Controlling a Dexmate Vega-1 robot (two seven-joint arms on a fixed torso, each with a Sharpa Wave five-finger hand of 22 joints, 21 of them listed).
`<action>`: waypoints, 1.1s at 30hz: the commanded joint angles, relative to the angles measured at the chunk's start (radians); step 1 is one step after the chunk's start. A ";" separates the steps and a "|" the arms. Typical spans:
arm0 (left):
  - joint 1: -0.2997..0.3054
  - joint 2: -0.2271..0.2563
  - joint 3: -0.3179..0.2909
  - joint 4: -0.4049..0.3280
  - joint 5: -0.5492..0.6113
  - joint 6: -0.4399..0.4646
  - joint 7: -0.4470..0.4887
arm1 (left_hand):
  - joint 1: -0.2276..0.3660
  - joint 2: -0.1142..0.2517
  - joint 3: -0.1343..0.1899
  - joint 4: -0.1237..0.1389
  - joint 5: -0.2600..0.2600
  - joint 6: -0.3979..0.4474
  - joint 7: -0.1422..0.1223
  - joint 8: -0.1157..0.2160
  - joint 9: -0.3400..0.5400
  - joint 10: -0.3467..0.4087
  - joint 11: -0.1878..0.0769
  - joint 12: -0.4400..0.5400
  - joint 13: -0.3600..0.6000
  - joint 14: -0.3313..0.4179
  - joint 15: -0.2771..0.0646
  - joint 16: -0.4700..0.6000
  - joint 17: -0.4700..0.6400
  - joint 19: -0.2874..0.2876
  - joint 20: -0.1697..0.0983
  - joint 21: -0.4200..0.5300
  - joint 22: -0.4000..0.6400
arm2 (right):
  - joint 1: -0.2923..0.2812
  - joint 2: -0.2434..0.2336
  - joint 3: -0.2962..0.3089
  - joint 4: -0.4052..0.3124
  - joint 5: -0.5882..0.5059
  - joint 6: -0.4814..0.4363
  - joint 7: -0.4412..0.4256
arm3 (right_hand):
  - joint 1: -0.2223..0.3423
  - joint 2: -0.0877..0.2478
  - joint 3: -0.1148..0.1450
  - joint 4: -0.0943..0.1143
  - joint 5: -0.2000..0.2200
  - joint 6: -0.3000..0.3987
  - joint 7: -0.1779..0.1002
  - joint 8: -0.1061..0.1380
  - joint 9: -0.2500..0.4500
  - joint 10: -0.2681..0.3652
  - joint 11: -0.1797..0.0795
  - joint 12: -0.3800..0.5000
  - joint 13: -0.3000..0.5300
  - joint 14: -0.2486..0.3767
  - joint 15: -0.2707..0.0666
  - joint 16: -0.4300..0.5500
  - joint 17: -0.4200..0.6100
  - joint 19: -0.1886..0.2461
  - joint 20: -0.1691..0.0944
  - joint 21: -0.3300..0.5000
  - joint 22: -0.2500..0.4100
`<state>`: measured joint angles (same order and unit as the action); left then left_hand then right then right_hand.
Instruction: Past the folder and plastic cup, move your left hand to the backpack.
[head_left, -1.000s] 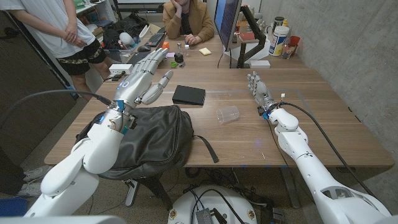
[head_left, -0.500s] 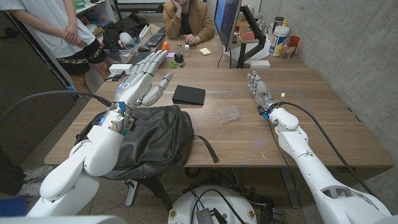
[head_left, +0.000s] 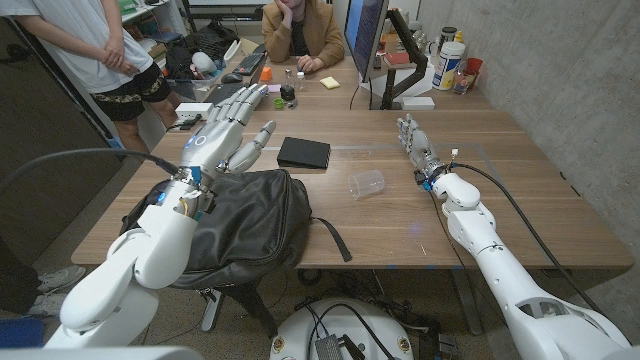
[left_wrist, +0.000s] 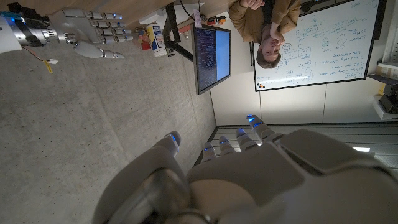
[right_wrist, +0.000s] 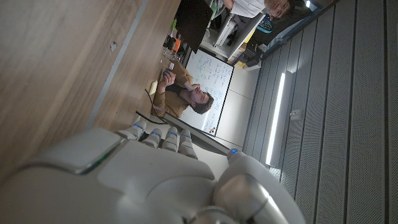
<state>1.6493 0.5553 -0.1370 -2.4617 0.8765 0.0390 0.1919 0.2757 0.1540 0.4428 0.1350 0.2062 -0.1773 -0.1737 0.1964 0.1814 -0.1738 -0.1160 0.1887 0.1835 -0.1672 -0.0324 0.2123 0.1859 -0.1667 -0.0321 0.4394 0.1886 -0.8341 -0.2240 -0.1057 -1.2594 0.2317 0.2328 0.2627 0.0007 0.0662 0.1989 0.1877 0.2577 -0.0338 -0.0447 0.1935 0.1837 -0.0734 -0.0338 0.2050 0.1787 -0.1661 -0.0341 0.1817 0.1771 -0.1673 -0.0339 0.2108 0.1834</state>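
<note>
Black and soft-sided, one backpack (head_left: 240, 225) lies slumped at the lower left of the wooden table (head_left: 520, 215), a strap trailing toward the near edge. Above its upper left corner hovers the robot's left hand (head_left: 228, 132), fingers spread apart and extended, nothing in its grasp. Just beyond the bag, one black folder (head_left: 303, 152) lies flat at centre frame. To its right, one clear plastic cup (head_left: 367, 183) lies on its side; whether it holds anything cannot be told. At right of centre, the right hand (head_left: 416, 147) hovers above the table surface, fingers straight and close together, gripping nothing. At the upper edge, a monitor (head_left: 365, 35) rises beyond the folder, with bottles (head_left: 449, 58) grouped to its right. Two people appear along the top: one seated (head_left: 300, 30) behind the table, one standing (head_left: 95, 50) at upper left.
</note>
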 joint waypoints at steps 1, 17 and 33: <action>0.034 -0.014 -0.002 -0.031 0.050 0.057 -0.016 | 0.016 -0.001 0.009 -0.003 -0.003 -0.020 -0.009 0.004 0.003 -0.072 -0.004 0.006 0.002 -0.124 -0.049 -0.002 0.001 -0.053 -0.022 0.001 0.002 | -0.003 -0.003 -0.003 -0.016 -0.002 -0.004 0.001 | -0.003 0.107 0.000 -0.001 0.005 -0.002 -0.008 -0.002 0.002 -0.003 -0.003 -0.001 0.003 -0.057 -0.019 0.002 0.002 -0.004 -0.095 -0.003 0.004; 0.036 -0.012 0.010 -0.044 0.072 0.106 -0.047 | 0.034 0.005 0.020 -0.009 -0.005 -0.002 -0.008 0.006 0.003 -0.060 -0.002 0.008 0.003 -0.112 -0.050 0.000 0.000 -0.044 -0.015 0.002 0.002 | -0.002 -0.005 -0.004 -0.010 -0.002 -0.003 0.002 | -0.003 0.106 0.000 -0.001 0.006 -0.002 -0.008 -0.002 0.002 -0.003 -0.002 -0.001 0.003 -0.056 -0.019 0.003 0.002 -0.004 -0.095 -0.003 0.004; 0.034 -0.005 0.026 -0.053 0.091 0.163 -0.084 | 0.048 0.010 0.030 -0.012 -0.007 0.005 -0.007 0.004 0.003 -0.057 0.000 0.007 0.003 -0.108 -0.048 0.000 0.001 -0.040 -0.013 0.002 0.003 | 0.009 -0.003 -0.005 0.007 -0.002 0.003 0.005 | -0.003 0.106 0.000 -0.001 0.006 -0.002 -0.007 -0.002 0.002 -0.004 -0.003 -0.001 0.003 -0.057 -0.020 0.002 0.002 -0.004 -0.096 -0.003 0.004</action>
<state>1.6839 0.5441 -0.1215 -2.5078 0.9559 0.1641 0.1329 0.3131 0.1650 0.4634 0.1228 0.1991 -0.1771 -0.1735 0.2002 0.1815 -0.1738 -0.1160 0.1925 0.1835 -0.1672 -0.0324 0.2123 0.1861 -0.1667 -0.0321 0.4394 0.1884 -0.8314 -0.2281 -0.1101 -1.2634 0.2296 0.2303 0.2659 0.0007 0.0662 0.1989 0.1877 0.2577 -0.0339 -0.0446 0.1935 0.1836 -0.0734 -0.0338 0.2050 0.1788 -0.1661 -0.0341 0.1817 0.1772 -0.1673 -0.0339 0.2108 0.1835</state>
